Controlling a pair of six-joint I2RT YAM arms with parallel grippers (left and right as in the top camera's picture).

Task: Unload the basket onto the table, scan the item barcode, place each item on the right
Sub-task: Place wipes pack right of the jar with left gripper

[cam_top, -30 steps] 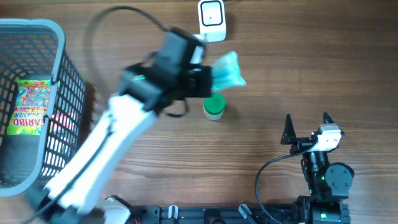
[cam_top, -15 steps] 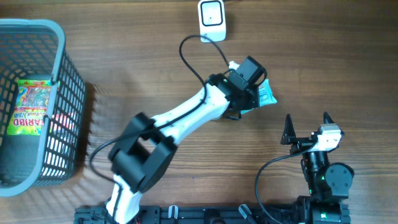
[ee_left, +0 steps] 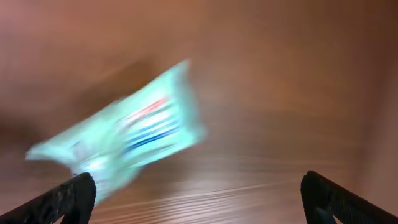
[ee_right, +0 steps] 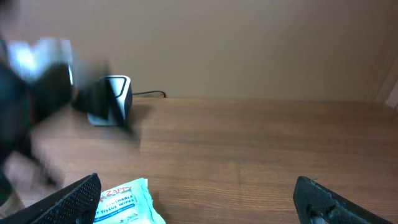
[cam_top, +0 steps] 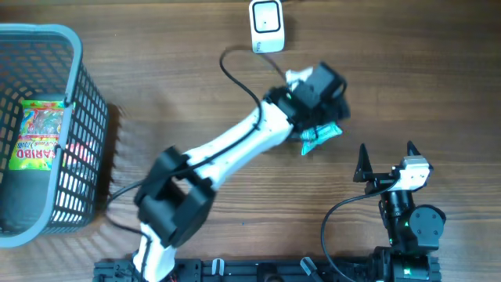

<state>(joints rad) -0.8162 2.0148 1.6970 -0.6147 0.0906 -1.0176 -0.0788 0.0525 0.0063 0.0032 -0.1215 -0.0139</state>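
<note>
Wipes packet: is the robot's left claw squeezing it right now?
No: the left wrist view shows the left gripper wide open, with the wipes packet lying free on the table beyond it.

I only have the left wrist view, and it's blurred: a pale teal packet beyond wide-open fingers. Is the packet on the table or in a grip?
Observer: On the table. The right wrist view shows the wipes packet lying on the wood with no fingers on it.
Operator: Where is the scanner? I can't see it at all.
Observer: The white scanner stands at the top of the overhead view, clearly apart from the packet, which lies lower and further right.
</note>
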